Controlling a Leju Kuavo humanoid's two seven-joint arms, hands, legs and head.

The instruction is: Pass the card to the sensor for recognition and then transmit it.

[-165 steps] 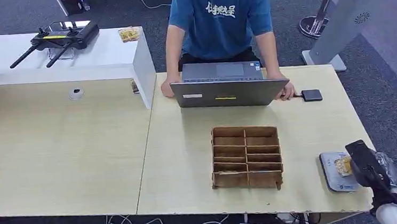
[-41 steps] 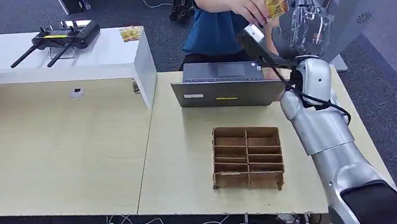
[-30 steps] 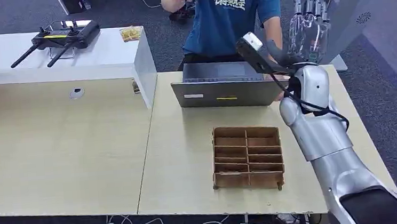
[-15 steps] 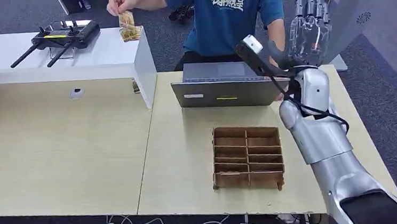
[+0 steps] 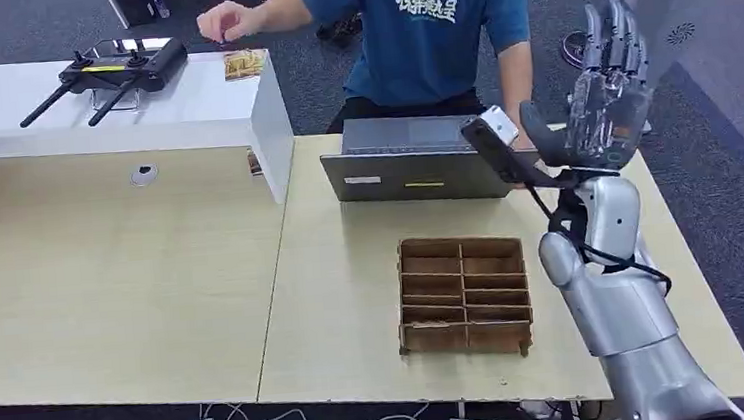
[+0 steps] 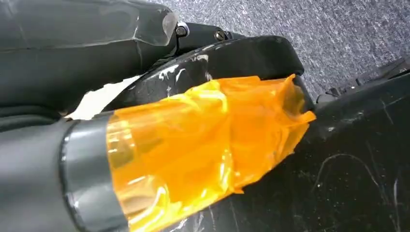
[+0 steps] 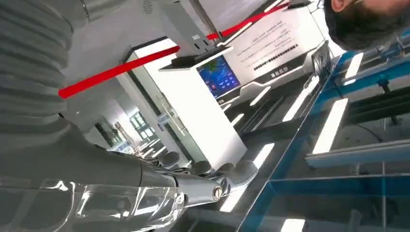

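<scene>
The yellow card (image 5: 244, 64) lies on the white raised shelf (image 5: 190, 109) at the far left of the table, with other cards under it. A person's hand (image 5: 223, 23) hovers just above it. My right hand (image 5: 607, 86) is raised over the table's far right, beside the laptop, with fingers stretched upward and nothing in it. The right wrist view shows the same hand (image 7: 145, 188) with straight, empty fingers. In the left wrist view, a grey part of my left hand (image 6: 169, 154) is wrapped in orange tape; how its fingers lie is hidden.
A grey laptop (image 5: 424, 161) stands open at the table's far edge, the person in a blue shirt (image 5: 429, 30) behind it. A brown wooden compartment box (image 5: 463, 293) sits mid-table. A black remote controller (image 5: 121, 69) lies on the shelf.
The person took the card from beside my raised right hand, carried it left and laid it on the white shelf. My right hand moved up and toward the laptop and is now empty.
</scene>
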